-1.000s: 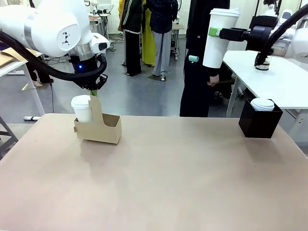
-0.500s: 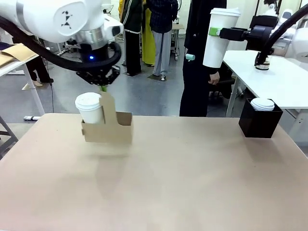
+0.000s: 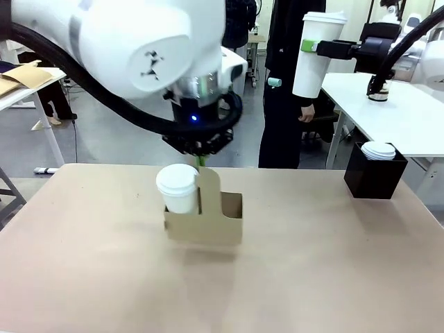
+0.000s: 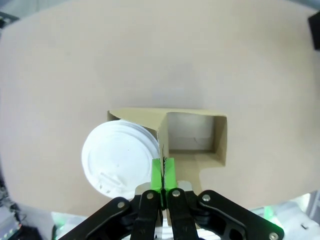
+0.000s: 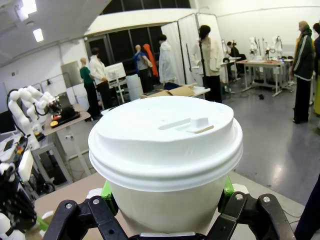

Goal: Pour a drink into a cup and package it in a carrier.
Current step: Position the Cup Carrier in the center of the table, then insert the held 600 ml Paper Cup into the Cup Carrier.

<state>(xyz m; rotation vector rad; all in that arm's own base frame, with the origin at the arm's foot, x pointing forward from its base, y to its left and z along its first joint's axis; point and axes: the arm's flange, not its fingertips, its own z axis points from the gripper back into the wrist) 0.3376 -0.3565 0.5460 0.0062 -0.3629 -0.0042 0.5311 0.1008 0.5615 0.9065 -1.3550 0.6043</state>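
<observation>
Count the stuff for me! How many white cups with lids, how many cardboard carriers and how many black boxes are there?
White lidded paper cups: 2 (tall cup, shorter cup)
Cardboard carrier: 1
Black box: 1
Total: 4

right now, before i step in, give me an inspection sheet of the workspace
surface: tan table, dry where it shows.
job's things: carrier hanging by its handle panel, seemingly off the table, one slot vacant; short lidded cup in the carrier's other slot; tall cup lidded, held high at right.
clutter: black box of white lids, far right.
grippers: left gripper shut on the handle panel; right gripper shut on the tall cup.
cables: black hoses along both arms, off the table.
surroundings: person standing across the table; white table behind.
</observation>
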